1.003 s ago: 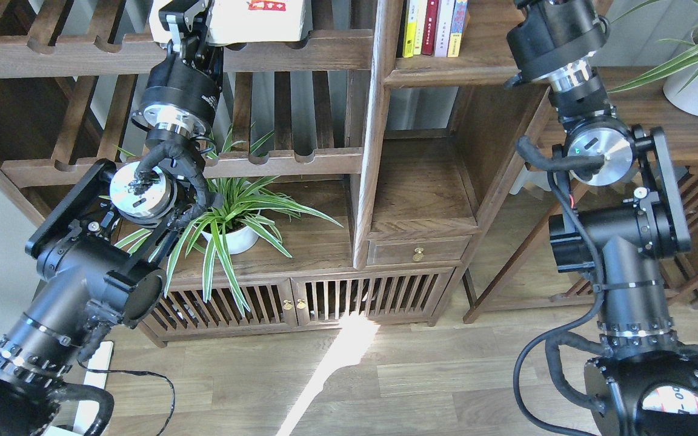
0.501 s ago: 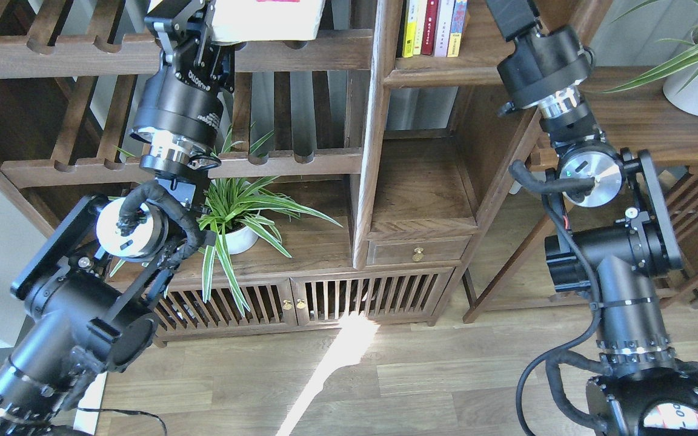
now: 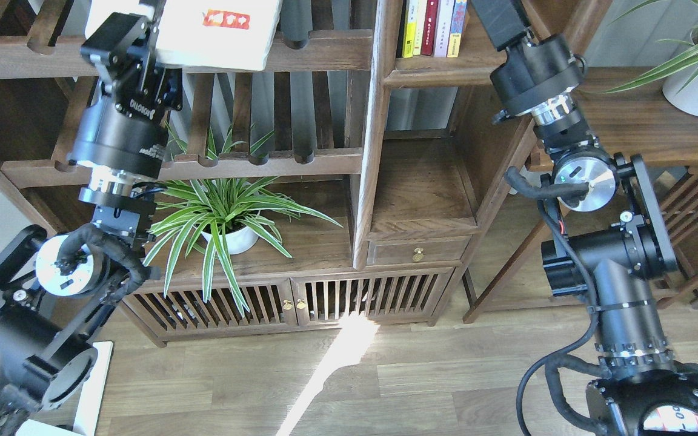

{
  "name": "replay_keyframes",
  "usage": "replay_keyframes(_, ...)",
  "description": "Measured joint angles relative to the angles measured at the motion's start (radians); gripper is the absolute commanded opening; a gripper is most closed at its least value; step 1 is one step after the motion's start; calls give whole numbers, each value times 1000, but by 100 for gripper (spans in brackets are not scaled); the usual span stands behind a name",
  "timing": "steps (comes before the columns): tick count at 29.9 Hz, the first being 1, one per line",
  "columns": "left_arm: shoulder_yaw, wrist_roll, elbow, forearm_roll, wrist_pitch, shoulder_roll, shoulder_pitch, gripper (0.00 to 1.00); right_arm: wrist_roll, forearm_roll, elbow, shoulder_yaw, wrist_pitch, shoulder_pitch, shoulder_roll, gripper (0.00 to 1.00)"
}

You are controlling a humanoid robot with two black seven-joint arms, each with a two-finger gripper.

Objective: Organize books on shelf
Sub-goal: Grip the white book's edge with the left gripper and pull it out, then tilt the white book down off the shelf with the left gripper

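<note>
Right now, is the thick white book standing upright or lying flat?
Neither: the thick white book, red label towards me, is held up in front of the slatted rack in the left gripper.

Both arms raised (left gripper (image 3: pixel 143 36) clamped).

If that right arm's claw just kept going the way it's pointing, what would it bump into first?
The right gripper points up and left toward the shelf holding the upright books. It would likely meet the rightmost book or the shelf's interior first, though depth is hard to judge and its fingers are cut off at the top edge.
</note>
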Motion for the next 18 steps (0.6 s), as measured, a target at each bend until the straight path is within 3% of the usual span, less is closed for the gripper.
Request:
replay_keyframes(7,1,3,-12,0,-125,79,75,2,2,0,-4,-16,0,-2,0,99)
replay_keyframes(18,10,69,-12,2,-140,186,135,2,4,3,-16,-41,0,-11,0,99)
